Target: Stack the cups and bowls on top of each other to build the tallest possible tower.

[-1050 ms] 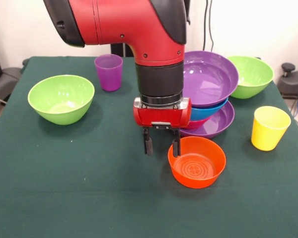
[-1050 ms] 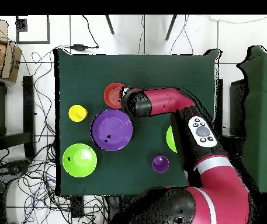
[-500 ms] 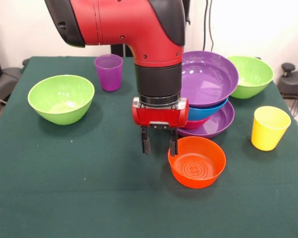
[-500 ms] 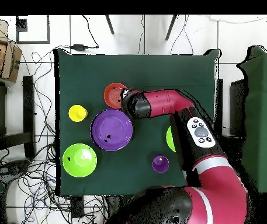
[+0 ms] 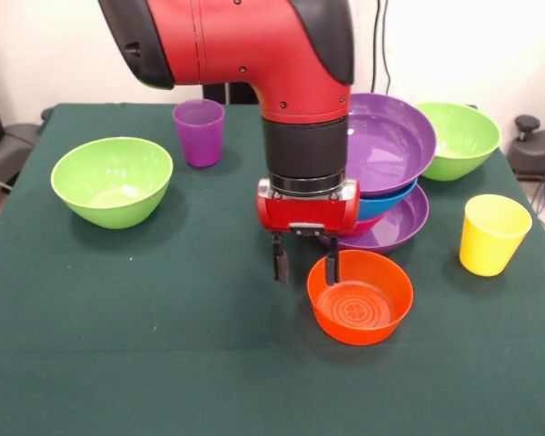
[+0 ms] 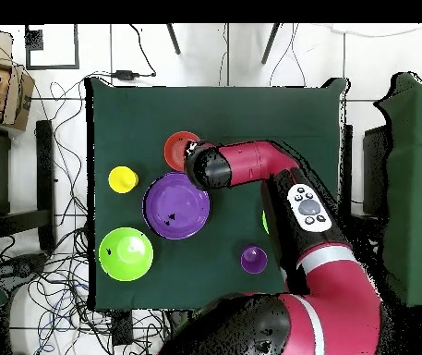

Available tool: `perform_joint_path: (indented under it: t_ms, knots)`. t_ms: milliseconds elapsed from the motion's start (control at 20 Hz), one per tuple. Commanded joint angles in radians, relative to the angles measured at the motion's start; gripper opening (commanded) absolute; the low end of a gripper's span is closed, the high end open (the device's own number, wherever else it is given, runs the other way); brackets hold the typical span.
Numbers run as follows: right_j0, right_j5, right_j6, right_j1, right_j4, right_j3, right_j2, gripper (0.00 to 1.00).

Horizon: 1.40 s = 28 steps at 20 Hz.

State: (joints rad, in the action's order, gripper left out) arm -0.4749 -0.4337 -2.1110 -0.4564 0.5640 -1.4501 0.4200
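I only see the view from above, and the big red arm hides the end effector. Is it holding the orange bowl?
Observer: Not yet. From the front, the end effector is open at the orange bowl. One finger is outside the rim, and the other seems to be inside it.
Operator: Is the big purple bowl sitting alone on the table?
Observer: No. It tops the tower. Under it are a blue bowl, a red-pink bowl and another purple bowl as the base.
Operator: Is the top one flat?
Observer: No, it tilts, with its opening tipped toward the front camera.
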Motion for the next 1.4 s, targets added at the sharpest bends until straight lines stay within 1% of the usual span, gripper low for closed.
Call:
perform_joint_path:
  t_ms: [50, 300, 500, 850, 900, 1050, 1250, 1400]
  knots:
    - [0.043, 0.036, -0.001, 0.040, 0.052, 0.022, -0.037, 1.00]
    - [0.032, 0.062, 0.030, 0.116, 0.068, 0.080, -0.022, 1.00]
    - [0.017, 0.065, 0.063, 0.151, 0.074, 0.112, -0.002, 1.00]
    - [0.013, 0.057, 0.069, 0.146, 0.069, 0.115, 0.003, 1.00]
    - [0.016, 0.048, 0.073, 0.153, 0.066, 0.131, 0.005, 1.00]
    - [0.017, 0.039, 0.076, 0.154, 0.062, 0.139, 0.008, 1.00]
    - [0.021, 0.046, 0.058, 0.132, 0.062, 0.108, -0.004, 1.00]
    - [0.021, 0.051, 0.056, 0.139, 0.065, 0.110, -0.006, 1.00]
